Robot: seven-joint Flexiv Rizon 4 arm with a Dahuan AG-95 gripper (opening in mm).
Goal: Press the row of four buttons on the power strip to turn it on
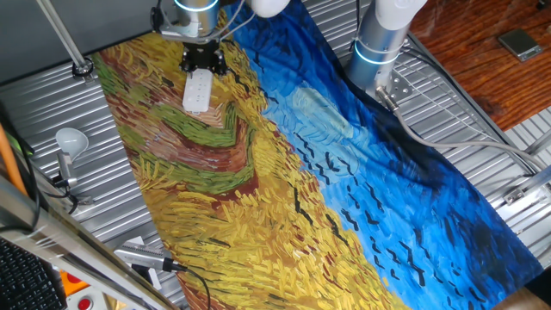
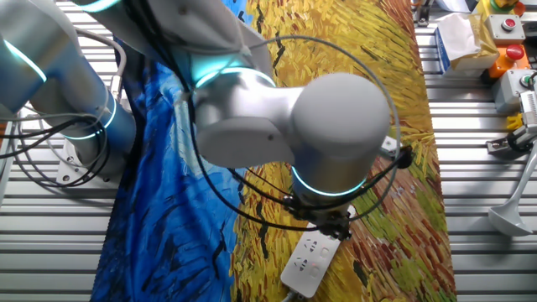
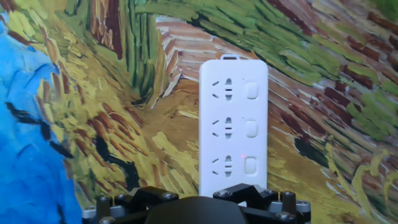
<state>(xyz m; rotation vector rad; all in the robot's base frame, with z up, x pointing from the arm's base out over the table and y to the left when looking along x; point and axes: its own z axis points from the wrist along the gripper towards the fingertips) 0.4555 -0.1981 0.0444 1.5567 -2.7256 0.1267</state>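
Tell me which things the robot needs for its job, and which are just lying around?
Needed for the job:
- power strip
- its buttons, three showing in the hand view
- pincer, right over the strip

Just lying around:
- ladle on the metal table
- painted cloth under the strip
- red button box

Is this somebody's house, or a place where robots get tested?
Most likely a robot test lab. A robot arm works over a ridged metal table draped with a painting-print cloth, with a power strip and loose cables around.
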